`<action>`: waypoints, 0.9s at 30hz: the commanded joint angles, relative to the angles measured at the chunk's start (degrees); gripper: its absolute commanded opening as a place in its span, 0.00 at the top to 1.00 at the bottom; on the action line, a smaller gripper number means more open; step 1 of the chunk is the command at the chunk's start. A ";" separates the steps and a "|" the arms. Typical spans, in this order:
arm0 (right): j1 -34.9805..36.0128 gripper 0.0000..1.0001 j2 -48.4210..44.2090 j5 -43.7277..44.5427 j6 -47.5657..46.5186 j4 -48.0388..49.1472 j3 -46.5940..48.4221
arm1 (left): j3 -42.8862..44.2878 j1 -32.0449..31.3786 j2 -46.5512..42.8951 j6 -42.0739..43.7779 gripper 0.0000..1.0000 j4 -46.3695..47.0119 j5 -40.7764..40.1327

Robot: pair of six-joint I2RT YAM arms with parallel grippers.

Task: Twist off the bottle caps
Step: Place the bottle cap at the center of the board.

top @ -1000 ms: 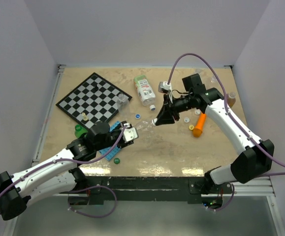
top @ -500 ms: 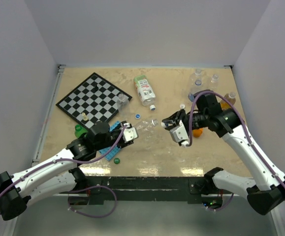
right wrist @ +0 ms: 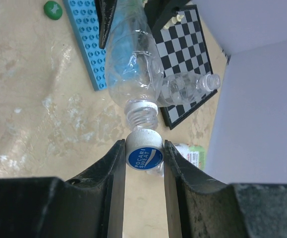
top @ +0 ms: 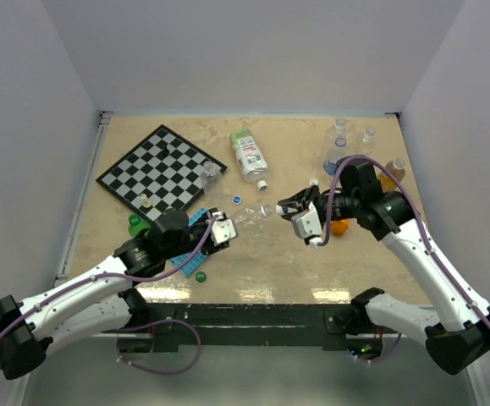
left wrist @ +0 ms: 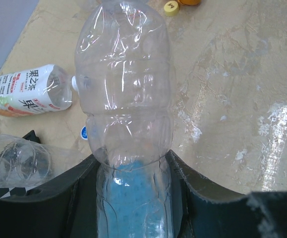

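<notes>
From above, the left hand (top: 226, 227) is closed tight around the bottom end of a clear bottle (top: 246, 217). The bottle is held sideways over the worktop (top: 261, 262), between the two hands. The right hand (top: 280, 207) pinches the cap (top: 267, 210) at the bottle's other end. A chess board (top: 156, 169) lies at the back left. A bottle with a label (top: 249, 155) lies behind the hands, with a small blue cap (top: 237, 200) near it. A green cap (top: 200, 275) sits close to the front edge.

In the left wrist view, the left hand grips the clear bottle low down, one finger on each side. The bottle with a label lies off to the left.

In the right wrist view, the right hand's fingers (right wrist: 116, 163) press both sides of the cap, which is white with a blue top. It sits right at the end of the bottle's neck (right wrist: 142, 116), whose ridges are bare. I cannot tell if cap and neck touch.
</notes>
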 commanded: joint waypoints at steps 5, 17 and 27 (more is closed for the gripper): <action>-1.29 1.00 -3.29 4.42 20.62 10.68 -6.40 | 0.43 0.11 -1.90 -0.73 0.99 1.97 -0.90; -1.65 0.93 -4.09 10.58 24.57 15.95 -14.67 | 0.52 0.72 -6.64 -2.75 0.99 3.02 -4.94; -1.65 0.86 8.73 12.17 35.46 20.70 -12.65 | -0.01 1.78 -11.57 -4.16 0.99 7.06 -10.13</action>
